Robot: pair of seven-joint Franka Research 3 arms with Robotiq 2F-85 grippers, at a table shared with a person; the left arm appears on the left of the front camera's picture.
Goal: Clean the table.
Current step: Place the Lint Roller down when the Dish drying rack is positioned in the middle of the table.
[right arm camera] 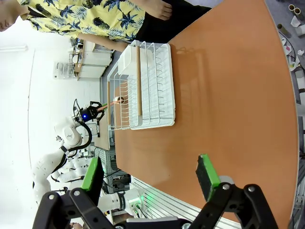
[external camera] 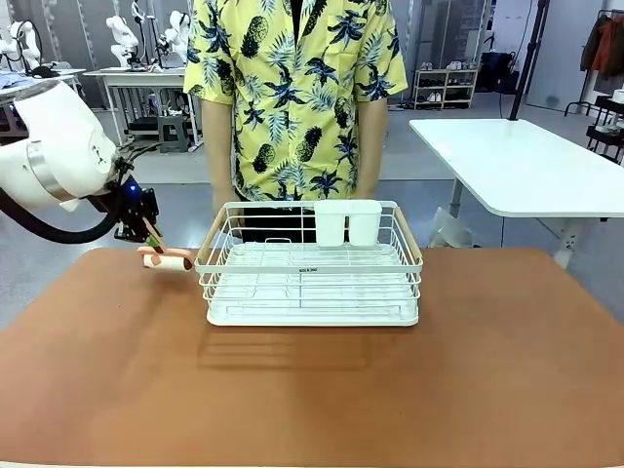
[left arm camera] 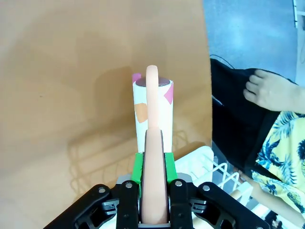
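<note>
Front view, matte terracotta table point(external camera: 487, 390), left gripper point(left arm camera: 153, 162) clamping a lint roller, right gripper point(right arm camera: 150, 177) agape.

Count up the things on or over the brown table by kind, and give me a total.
Wire dish rack: 1
White cutlery cups in the rack: 2
Lint roller with a peach handle, gripped by the left tool: 1
Total: 4

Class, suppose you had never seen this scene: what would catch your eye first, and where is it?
First, the white wire dish rack at the middle of the reddish-brown table, with a person in a yellow pineapple-print shirt standing right behind it. Next, the left gripper, jaws shut on the peach handle of a lint roller just left of the rack.
</note>
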